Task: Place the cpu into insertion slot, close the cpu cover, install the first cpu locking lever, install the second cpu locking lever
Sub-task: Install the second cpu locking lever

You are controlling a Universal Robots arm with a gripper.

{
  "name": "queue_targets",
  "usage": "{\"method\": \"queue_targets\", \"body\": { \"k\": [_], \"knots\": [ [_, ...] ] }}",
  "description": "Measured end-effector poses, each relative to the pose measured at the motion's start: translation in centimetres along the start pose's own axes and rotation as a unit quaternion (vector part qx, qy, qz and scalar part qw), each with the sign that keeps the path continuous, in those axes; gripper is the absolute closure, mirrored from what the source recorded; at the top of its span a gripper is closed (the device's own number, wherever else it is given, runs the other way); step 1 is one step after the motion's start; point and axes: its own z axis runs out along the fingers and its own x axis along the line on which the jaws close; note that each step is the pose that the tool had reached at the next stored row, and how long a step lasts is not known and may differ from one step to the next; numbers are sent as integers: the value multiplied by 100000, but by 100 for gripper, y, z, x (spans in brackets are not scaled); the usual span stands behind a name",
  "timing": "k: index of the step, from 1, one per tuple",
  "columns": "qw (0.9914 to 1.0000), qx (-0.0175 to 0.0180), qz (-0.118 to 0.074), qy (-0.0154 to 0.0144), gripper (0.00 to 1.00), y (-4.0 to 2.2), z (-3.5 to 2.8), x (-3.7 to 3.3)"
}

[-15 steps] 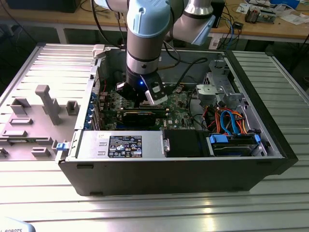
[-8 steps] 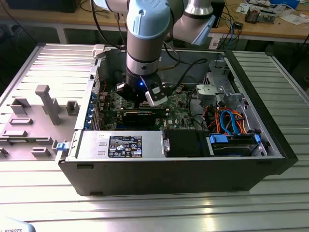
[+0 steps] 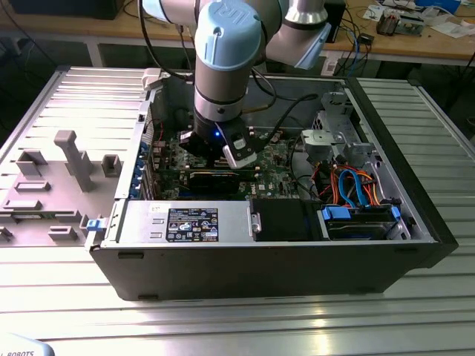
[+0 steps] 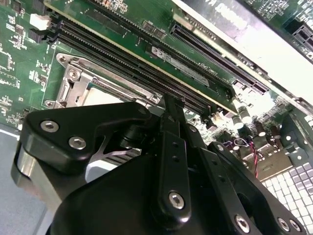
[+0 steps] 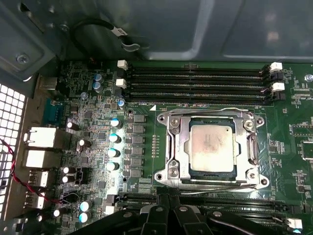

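I've got the black gripper (image 5: 168,215) hovering just short of the socket; its fingers are shut on nothing. Pale silver-grey square cpu (image 5: 211,147) sits in the silver-rimmed insertion slot (image 5: 165,172), thin silvery cpu cover (image 5: 181,147) looks down. Judging lever stage: next move needs fine alignment on thin wire levers.

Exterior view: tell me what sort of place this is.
Probably a lab or workshop test bench: an opened computer case lies on a ribbed aluminium table, a cluttered wooden workbench stands behind, and grey fixture blocks sit beside the case.
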Motion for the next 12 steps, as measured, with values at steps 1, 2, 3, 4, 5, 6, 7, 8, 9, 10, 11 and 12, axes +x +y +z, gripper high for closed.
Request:
{"method": "queue_targets", "body": {
  "k": [1,2,3,4,5,6,7,8,9,10,11,12],
  "knots": [
    [100000,5,1,4,89,-2,3,0],
    [100000,11,-1,14,89,-4,8,0],
    [100000,-25,-14,13,89,-7,18,4],
    [100000,-56,-12,15,89,-8,22,7],
    [100000,-101,-15,10,89,-8,27,11],
    [100000,-144,-18,5,89,-9,30,13],
    [100000,-207,-29,8,89,-9,32,14],
    [99999,-339,-38,3,89,-10,35,15],
    [99998,-580,-39,-5,89,-11,41,16],
    [99996,-835,-61,-12,89,-12,45,15],
    [99993,-1176,-86,-27,89,-13,50,15],
    [99990,-1427,-103,-31,89,-14,54,15]
  ]
}}
